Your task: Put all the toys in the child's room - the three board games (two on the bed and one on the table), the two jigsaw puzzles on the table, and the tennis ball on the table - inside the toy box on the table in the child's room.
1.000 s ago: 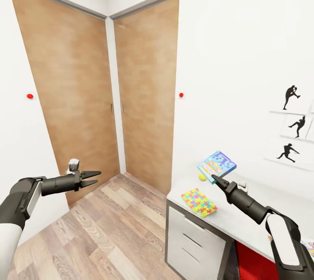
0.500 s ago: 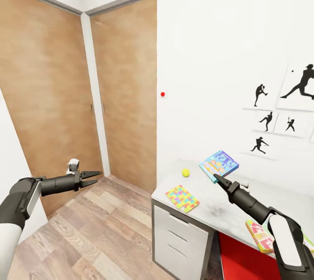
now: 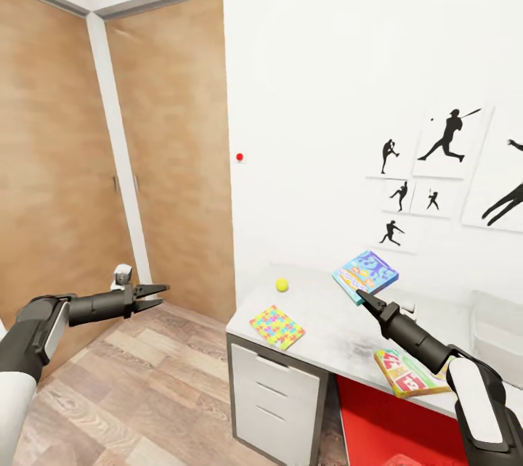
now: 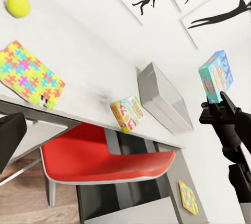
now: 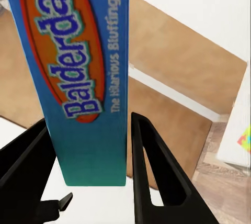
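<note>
The right hand (image 3: 358, 296) is pinching the board game (image 3: 365, 275), a thin, stiff, glossy printed box, by its lower edge above the desk (image 3: 341, 335). Judged light but slippery; grip deep on the edge. The left hand (image 3: 158, 295) is hanging open, holding nothing. The grey sloped toy box (image 3: 495, 328) is sitting on the desk.
</note>
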